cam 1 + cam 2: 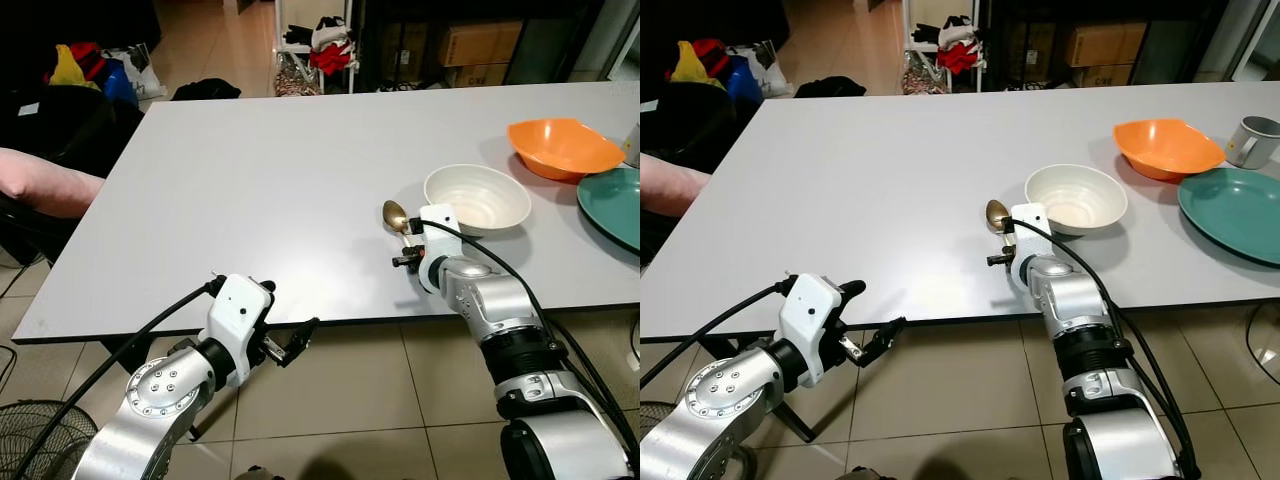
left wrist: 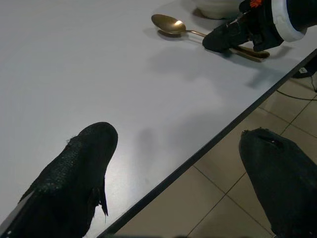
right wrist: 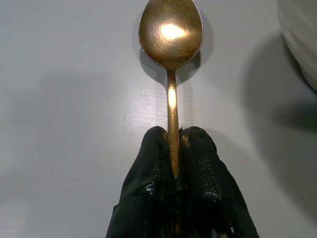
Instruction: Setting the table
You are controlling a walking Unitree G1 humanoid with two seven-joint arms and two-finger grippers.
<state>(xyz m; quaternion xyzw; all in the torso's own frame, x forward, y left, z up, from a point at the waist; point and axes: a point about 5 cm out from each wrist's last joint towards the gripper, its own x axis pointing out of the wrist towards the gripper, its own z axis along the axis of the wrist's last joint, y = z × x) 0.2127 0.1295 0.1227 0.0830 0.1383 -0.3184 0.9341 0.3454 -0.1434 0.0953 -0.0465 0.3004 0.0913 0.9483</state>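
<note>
No brand, label or writing can be read on anything in view. Count: one spoon, two bowls, one plate, one mug.

The left gripper [image 1: 290,345] hangs at the near edge of the grey table [image 1: 250,180], jaws wide apart and holding nothing; one finger is over the tabletop, the other over the tiled floor [image 1: 340,390].

The right gripper [image 3: 177,163] is closed on the handle of the gold spoon [image 1: 394,215], the shaft pinched between both fingers. The spoon's bowl points away from the robot and lies just left of the white bowl [image 1: 477,197].

Further right stand the orange bowl [image 1: 562,146], the green plate [image 1: 1232,210] and a grey mug [image 1: 1252,139] at the table's far right.
</note>
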